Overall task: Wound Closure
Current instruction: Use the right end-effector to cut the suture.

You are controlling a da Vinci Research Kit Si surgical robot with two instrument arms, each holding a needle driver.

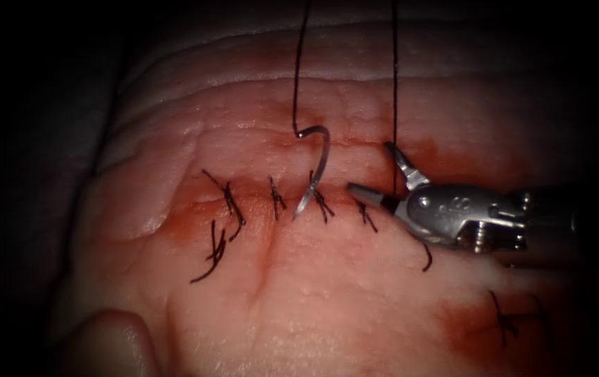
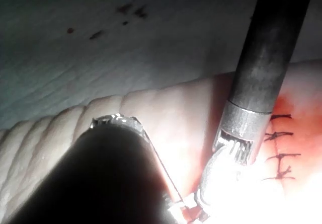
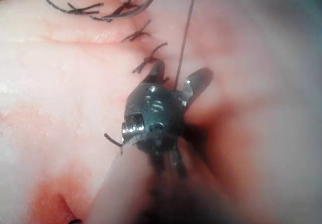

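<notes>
The tissue [image 1: 299,307] carried several stitches [image 1: 275,197] along its cut. The right tool [image 1: 383,183], jaws apart around the thread [image 1: 394,84], held nothing. The needle [image 1: 319,171] hung free over the cut. Closing squarely on the thread would avoid fraying.

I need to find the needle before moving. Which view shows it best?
The endoscope view: the whole needle hangs from the thread over the stitched cut, held by neither tool. The right tool is open around the thread's other strand. The right wrist view shows part of its curve.
</notes>
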